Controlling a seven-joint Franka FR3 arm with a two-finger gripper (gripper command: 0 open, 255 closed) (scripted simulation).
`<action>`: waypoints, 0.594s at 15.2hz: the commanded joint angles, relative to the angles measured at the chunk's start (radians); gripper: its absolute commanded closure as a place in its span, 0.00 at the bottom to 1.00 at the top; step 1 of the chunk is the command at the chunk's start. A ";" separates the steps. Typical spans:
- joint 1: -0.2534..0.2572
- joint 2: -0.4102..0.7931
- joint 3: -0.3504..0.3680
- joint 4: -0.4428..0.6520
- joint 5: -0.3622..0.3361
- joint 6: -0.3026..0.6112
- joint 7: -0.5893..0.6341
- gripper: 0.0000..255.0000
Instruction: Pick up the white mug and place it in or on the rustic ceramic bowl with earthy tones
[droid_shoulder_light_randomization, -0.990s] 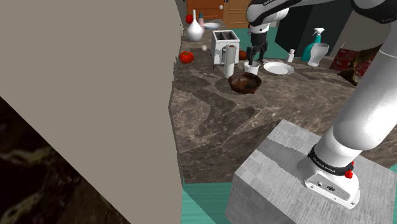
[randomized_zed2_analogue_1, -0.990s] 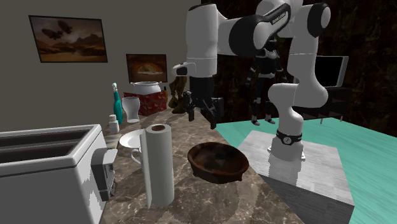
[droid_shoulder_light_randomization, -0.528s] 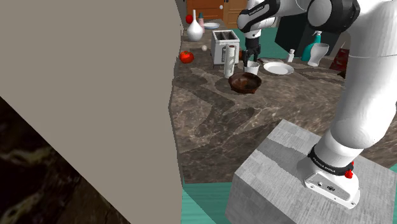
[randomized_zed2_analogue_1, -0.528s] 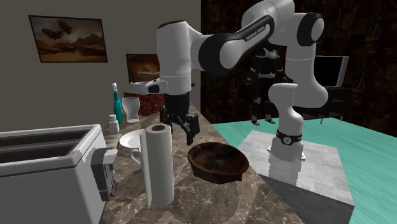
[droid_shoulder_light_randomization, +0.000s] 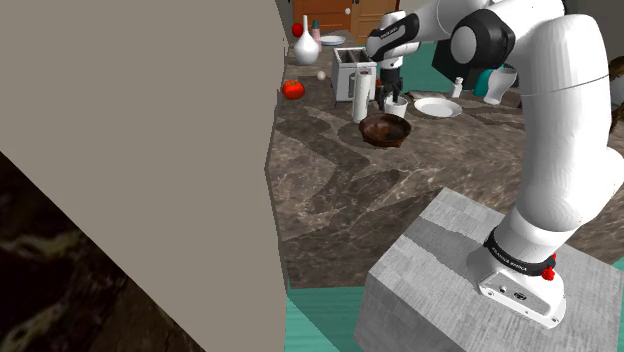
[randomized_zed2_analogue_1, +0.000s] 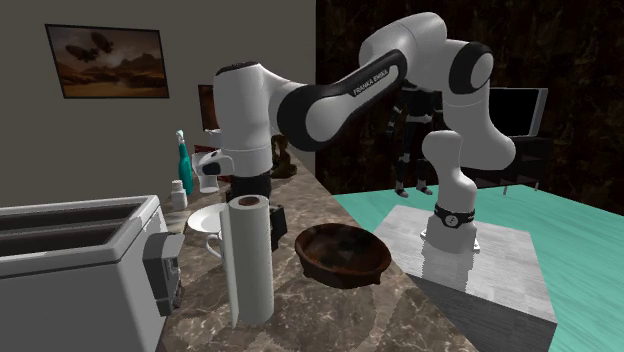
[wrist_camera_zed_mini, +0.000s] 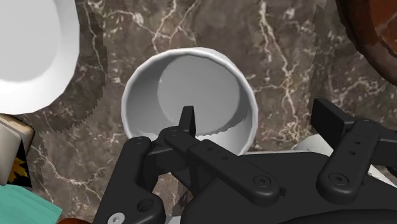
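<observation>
**Open pincer at the mug rim**

Hangs low over the white mug with the pincer spread wide, holding nothing. Straddles the mug's wall: one finger inside, the other outside. Finds the mug upright on the marbled table, just beside the brown bowl and near a white plate and a paper roll.

Mug beside plate, near bowl; all on countertop
</observation>
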 joint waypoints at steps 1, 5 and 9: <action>-0.001 0.010 0.002 -0.010 0.004 0.020 -0.002 0.00; -0.003 0.020 0.004 -0.030 0.007 0.050 -0.004 0.00; -0.003 0.020 0.004 -0.030 0.007 0.050 -0.004 0.00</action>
